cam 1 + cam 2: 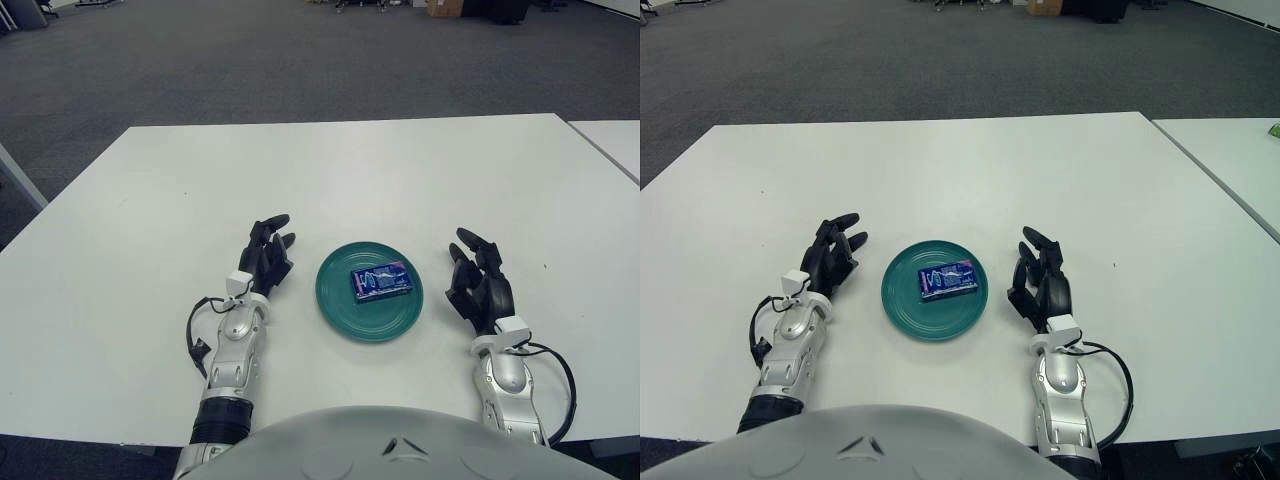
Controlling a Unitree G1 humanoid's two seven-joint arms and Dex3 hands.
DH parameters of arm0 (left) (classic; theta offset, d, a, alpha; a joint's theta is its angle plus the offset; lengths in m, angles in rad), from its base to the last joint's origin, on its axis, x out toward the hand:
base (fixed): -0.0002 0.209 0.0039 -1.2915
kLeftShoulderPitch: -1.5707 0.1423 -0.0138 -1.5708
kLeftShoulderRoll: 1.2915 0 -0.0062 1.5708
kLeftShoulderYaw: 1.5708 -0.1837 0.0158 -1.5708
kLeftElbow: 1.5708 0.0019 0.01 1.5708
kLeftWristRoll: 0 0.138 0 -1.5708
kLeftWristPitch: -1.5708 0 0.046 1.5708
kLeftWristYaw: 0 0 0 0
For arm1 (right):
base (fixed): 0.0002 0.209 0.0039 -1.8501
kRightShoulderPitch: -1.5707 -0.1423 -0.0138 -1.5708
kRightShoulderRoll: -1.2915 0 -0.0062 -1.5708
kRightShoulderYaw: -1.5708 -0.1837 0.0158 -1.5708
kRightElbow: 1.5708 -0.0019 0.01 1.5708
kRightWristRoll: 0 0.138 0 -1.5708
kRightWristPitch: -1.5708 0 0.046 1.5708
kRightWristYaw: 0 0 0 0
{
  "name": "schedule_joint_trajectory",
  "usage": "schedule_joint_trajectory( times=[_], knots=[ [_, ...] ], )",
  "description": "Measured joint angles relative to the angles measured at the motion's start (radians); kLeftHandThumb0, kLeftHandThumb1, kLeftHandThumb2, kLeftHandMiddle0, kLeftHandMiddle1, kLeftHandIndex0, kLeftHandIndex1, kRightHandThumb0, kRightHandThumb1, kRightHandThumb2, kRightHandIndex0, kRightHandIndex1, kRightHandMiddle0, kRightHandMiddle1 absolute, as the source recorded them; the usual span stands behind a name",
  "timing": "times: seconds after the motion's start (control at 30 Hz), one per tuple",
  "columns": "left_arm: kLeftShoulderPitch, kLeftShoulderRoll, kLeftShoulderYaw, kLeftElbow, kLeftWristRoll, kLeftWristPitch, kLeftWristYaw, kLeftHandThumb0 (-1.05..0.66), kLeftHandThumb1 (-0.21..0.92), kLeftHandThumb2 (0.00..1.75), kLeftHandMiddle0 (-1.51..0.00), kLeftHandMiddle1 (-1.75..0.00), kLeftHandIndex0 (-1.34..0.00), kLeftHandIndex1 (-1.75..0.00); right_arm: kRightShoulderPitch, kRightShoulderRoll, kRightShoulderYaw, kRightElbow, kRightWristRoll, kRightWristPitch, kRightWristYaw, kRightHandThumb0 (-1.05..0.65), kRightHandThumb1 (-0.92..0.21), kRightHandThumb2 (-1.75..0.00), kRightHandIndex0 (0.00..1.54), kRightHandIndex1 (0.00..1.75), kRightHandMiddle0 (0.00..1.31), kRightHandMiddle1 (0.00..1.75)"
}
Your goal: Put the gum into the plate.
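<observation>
One pack of gum [381, 281] lies inside the green plate [343, 311] on the white tabletop [330, 170]; left robot hand [264, 258] and right robot hand [479, 283] flank it, fingers loosely spread, empty.

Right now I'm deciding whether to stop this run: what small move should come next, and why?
Probably none beyond settling the arms. The gum already lies inside the plate. The left hand shows left of the plate and the right hand right of it, both open and holding nothing.
</observation>
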Motion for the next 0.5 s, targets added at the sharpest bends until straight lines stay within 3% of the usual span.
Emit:
schedule_joint_trajectory(
  times=[0.3, 0.5],
  knots=[
    [0.052, 0.0, -0.033, 0.001, 0.005, -0.051, -0.017, -0.81, 0.92, 0.97, -0.41, -0.9, -0.21, -1.22, 0.0, -0.002, -0.001, 0.005, 0.001, -0.01, 0.007, -0.8, -0.92, -0.91, 0.4, 0.02, 0.0, 0.79],
    [0.131, 0.009, -0.053, -0.003, -0.001, -0.084, -0.054, -0.83, 0.92, 0.97, -0.44, -0.94, -0.23, -1.25, 0.0, -0.002, -0.001, 0.005, 0.001, -0.011, 0.01, -0.8, -0.92, -0.91, 0.42, 0.02, 0.0, 0.79]
  ],
)
